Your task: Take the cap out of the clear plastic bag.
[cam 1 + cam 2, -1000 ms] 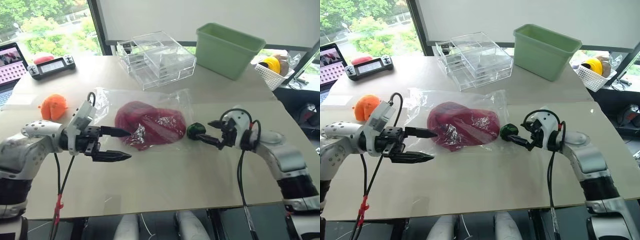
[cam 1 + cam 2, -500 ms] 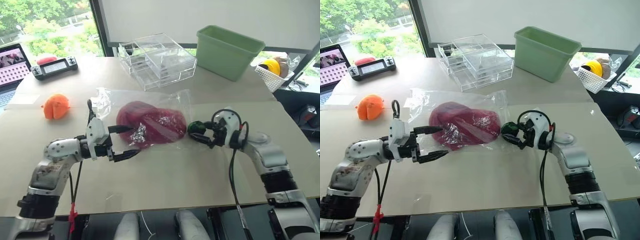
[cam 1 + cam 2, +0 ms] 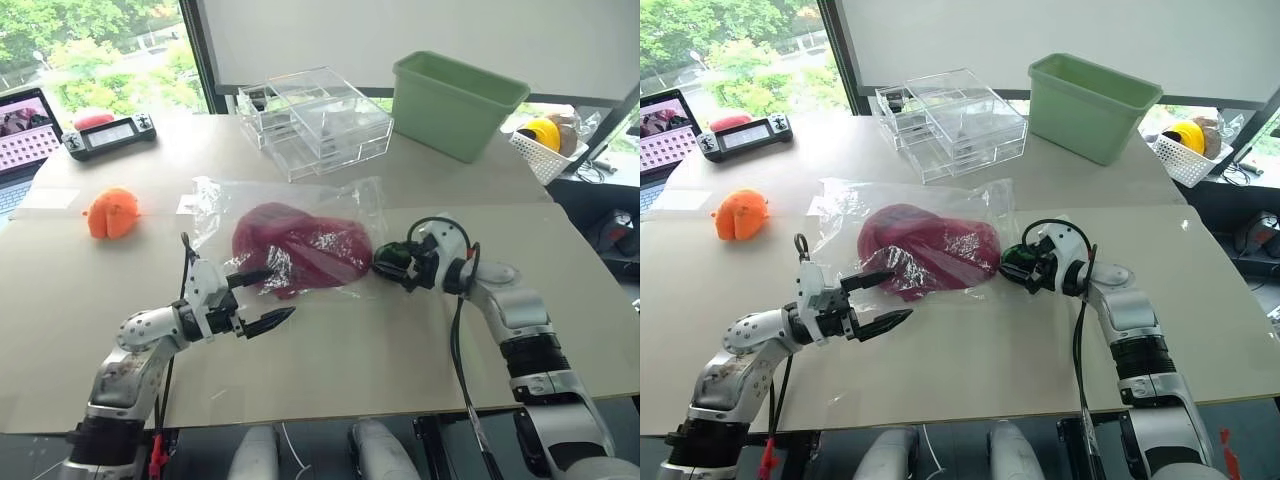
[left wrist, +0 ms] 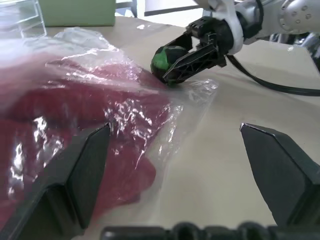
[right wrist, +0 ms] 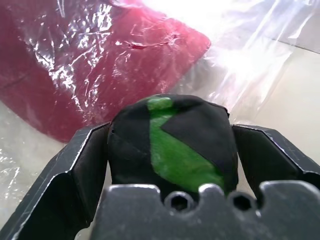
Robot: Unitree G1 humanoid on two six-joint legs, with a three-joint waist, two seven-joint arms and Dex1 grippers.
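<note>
The dark red cap (image 3: 300, 248) lies inside the clear plastic bag (image 3: 210, 200) in the middle of the table. My left gripper (image 3: 277, 294) is open and low at the bag's front left edge. Its far finger (image 4: 80, 165) reaches against the crinkled film, and its near finger rests over bare table. At the bag's right end my right gripper (image 3: 384, 268) stands open. A black and green ball (image 5: 170, 145) sits between its fingers, almost filling the gap. From the wrist views, the cap (image 4: 60, 115) shows through the film (image 5: 250, 60).
An orange toy (image 3: 110, 213) lies at the left. A clear drawer box (image 3: 315, 118) and a green bin (image 3: 455, 100) stand at the back. A handheld controller (image 3: 108, 133) and a laptop (image 3: 22, 125) are at the far left, and a white basket (image 3: 545, 145) is at the right.
My left arm sank and swung in toward the bag's front left edge. My right gripper slid left until the ball lay between its fingers. The cap and bag stayed put.
</note>
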